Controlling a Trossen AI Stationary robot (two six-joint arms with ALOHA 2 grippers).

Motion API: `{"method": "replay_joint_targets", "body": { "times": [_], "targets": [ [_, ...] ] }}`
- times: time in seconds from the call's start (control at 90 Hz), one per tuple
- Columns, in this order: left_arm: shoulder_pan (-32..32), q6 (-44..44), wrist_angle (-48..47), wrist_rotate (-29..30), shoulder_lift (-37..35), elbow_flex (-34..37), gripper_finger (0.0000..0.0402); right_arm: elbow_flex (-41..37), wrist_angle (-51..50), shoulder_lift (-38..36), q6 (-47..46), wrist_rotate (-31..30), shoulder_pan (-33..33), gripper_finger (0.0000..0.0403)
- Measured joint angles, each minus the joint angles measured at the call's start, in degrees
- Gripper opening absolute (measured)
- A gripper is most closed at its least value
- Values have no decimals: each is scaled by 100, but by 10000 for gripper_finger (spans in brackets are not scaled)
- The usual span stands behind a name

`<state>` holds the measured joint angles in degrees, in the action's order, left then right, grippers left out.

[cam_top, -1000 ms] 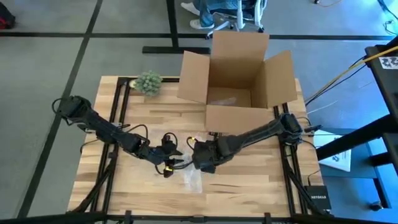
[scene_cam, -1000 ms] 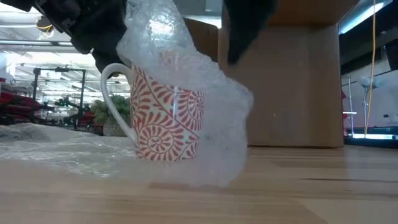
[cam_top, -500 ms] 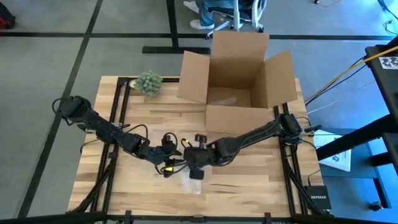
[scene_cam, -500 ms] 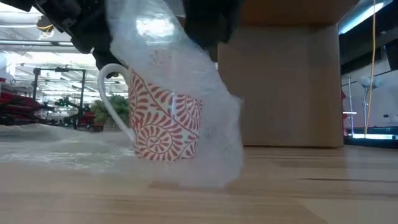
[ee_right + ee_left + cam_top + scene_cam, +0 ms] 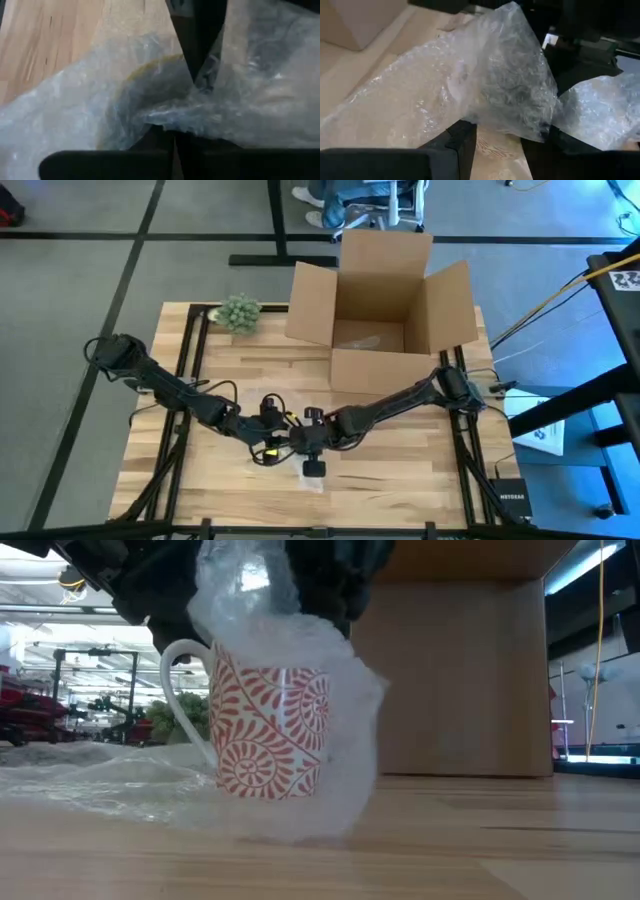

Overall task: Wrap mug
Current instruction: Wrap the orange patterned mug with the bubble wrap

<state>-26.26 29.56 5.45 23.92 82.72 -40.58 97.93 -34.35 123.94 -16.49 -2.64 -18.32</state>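
A white mug with red swirls stands on the table, its handle toward the low view's left. Clear bubble wrap covers its top and far side, and the rest of the sheet lies flat on the wood. My left gripper is at the mug's handle side, shut on the mug. My right gripper is right above the mug, shut on the wrap. My left gripper comes down at a slant from the table's left, its fingers on either side of the mug's patterned wall. Wrap hides the exact place of contact. The mug stands upright on the wrap. My right gripper pinches a gathered fold of bubble wrap between its two shut fingers, from above. The wrap rises from the mug's side to the fingers and drapes over the mug's mouth.
An open cardboard box stands at the table's far side, and in the low view it fills the background behind the mug. A small green plant sits at the far left corner. Bare wood lies to the near right.
My right gripper has gone toward the table's left and near edge, across the top of the mug, turning as it went. It has kept hold of the wrap. The flap that bulged out beside the mug is now drawn in against the mug's side and over its mouth.
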Motion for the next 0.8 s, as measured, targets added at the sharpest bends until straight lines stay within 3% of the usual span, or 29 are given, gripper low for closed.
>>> {"method": "replay_joint_targets", "body": {
  "times": [0.2, 0.311, 0.478, 0.578, 0.722, 0.8],
  "targets": [
    [-69, 1, -183, -61, -249, -128, 125, 46, -62, 9, -17, 68, 4, 0],
    [-236, 2, -971, -9, -653, -441, 125, 55, -12, 19, -17, 66, -3, 0],
    [-347, 61, -1871, 1051, -888, -554, 125, 52, 9, 26, 14, 66, -3, 0],
    [-194, -251, -1322, 1222, -712, -450, 125, 48, 34, 28, 51, 68, -3, 0],
    [-9, -699, -60, 180, -116, -325, 125, 46, 34, 28, 130, 68, -3, 0],
    [-31, -728, 195, 57, 240, -322, 125, 44, 25, 28, 150, 70, -5, 0]
  ]
}}
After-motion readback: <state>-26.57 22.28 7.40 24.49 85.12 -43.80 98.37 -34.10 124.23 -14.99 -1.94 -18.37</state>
